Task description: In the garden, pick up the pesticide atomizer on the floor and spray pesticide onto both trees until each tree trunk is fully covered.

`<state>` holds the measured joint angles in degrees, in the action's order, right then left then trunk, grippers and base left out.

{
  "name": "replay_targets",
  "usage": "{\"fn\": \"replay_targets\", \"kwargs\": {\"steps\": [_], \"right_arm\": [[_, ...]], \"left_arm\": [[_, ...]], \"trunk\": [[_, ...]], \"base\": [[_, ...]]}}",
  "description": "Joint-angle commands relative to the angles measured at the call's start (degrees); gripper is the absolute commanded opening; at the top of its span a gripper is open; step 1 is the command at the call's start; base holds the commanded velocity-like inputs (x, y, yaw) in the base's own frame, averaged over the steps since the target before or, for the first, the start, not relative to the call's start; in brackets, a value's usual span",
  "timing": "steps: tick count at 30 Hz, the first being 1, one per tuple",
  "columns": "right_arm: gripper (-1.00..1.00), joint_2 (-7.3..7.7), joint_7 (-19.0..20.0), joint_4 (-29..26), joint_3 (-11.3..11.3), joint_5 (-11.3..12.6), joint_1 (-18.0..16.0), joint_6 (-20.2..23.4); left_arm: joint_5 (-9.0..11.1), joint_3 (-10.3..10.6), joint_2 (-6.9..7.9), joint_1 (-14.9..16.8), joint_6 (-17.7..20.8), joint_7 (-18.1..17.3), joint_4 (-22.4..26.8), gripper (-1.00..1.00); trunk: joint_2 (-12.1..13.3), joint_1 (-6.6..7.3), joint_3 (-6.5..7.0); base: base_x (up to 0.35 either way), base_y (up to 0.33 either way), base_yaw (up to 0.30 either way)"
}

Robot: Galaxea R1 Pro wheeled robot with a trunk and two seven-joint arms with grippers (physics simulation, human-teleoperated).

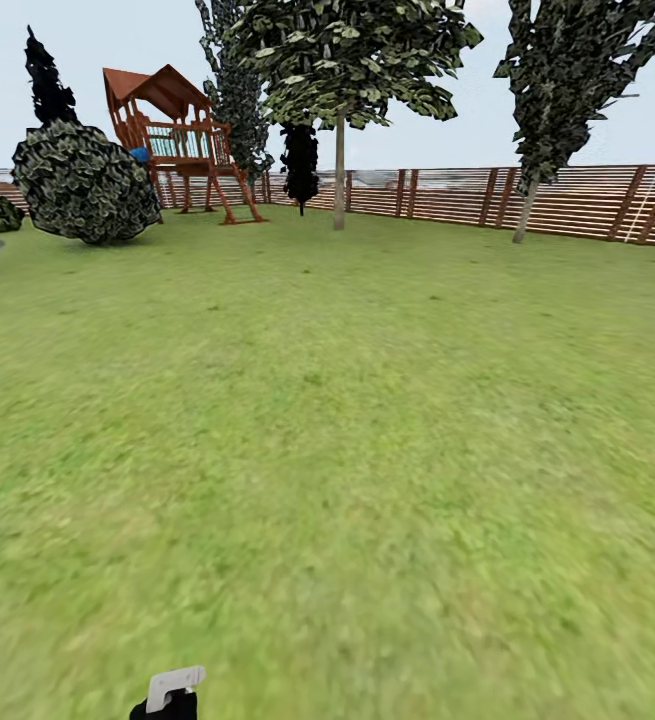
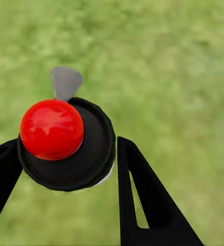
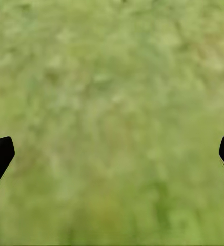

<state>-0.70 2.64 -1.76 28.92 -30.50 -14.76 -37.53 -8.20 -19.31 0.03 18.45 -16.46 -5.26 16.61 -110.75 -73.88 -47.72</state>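
The pesticide atomizer has a black round cap, a red ball on top and a grey nozzle. My left gripper is shut on it, a black finger pressing each side of the cap, above the grass floor. Its pale nozzle pokes up at the bottom edge of the head view. Two trees stand far ahead by the fence, one with its trunk in the middle and the other with its trunk to the right. My right gripper hangs open over bare grass.
A brown slat fence runs across the back. A wooden play tower and a round leafy bush stand at the back left, with a dark narrow tree between them and the middle trunk. Open lawn stretches ahead.
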Motion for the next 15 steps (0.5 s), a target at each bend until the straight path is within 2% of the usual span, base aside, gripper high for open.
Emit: {"fn": "replay_targets", "kwargs": {"steps": [1, 15], "right_arm": [[1.00, 0.00, 0.0, 0.0, 0.0, 0.0, 0.0, 0.0], [1.00, 0.00, 0.0, 0.0, 0.0, 0.0, 0.0, 0.0]], "left_arm": [[0.1, 0.0, 0.16, 0.0, 0.0, 0.0, 0.0, -1.00], [0.0, 0.2, 0.13, 0.0, 0.0, -0.1, 0.1, -1.00]], "trunk": [[0.0, 0.00, 0.00], [0.0, 0.00, 0.00]], "base": [[0.340, 0.000, 0.000], [0.340, 0.000, 0.000]]}}
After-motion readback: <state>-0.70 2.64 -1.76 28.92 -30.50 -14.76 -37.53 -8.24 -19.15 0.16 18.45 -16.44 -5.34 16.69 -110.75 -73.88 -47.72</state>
